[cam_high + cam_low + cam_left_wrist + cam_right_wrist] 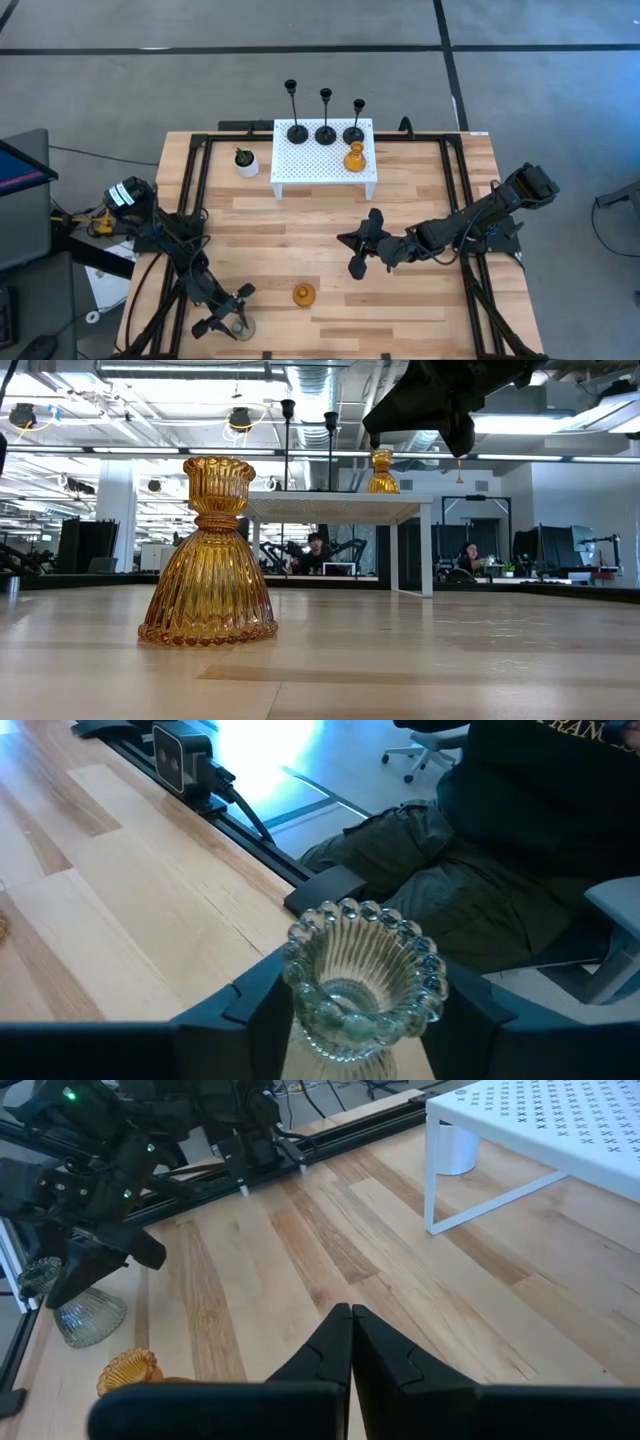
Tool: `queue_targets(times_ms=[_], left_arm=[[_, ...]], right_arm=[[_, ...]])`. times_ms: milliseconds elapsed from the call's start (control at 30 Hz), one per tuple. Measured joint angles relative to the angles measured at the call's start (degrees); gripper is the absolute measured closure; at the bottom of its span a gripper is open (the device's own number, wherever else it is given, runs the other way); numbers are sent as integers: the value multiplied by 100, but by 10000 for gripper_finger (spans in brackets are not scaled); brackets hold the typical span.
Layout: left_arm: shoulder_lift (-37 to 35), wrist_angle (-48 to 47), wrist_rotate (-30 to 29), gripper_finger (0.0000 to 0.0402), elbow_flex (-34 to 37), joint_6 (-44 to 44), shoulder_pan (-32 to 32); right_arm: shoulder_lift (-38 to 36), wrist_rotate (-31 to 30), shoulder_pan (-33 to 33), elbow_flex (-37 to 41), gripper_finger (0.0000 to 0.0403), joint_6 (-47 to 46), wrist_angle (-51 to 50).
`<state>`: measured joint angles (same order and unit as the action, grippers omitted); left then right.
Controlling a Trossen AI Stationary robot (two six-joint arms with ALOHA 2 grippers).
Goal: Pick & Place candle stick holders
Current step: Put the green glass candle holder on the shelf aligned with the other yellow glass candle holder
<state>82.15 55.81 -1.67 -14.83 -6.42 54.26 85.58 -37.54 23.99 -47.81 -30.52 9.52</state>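
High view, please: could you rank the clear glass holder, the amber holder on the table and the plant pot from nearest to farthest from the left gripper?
From the left gripper:
1. Clear glass holder, between its fingers, near edge.
2. Amber holder on the table, to its right.
3. Plant pot, far side, beside the white stand.

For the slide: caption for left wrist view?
Left gripper straddling the clear glass holder at the table edge.

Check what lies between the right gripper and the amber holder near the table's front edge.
Only bare wood, per the high view: the right gripper, shut and empty, hovers apart from the amber holder. The right wrist view agrees.
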Motion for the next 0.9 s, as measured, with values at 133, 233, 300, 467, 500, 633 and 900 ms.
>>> queue_targets(times_ms=[133,233,300,467,500,633,900], left_arm=[[-2,6,-22,249,0,18,-2],[-4,8,-19,261,0,10,-1],[-4,9,-20,263,0,-12,-2],[-4,37,-153,256,0,-295,-2],[-4,38,-165,256,0,-307,-2],[-58,19,-173,265,0,-312,-2],[-962,-321,-195,262,0,-312,-2]], right_arm=[[0,-2,0,0,403,0,0],[0,0,0,2,403,2,-2],[0,0,0,0,403,2,-2],[0,2,0,2,403,2,-7],[0,2,0,2,403,2,-9],[0,4,0,2,403,2,-36],[0,7,0,2,403,2,-50]])
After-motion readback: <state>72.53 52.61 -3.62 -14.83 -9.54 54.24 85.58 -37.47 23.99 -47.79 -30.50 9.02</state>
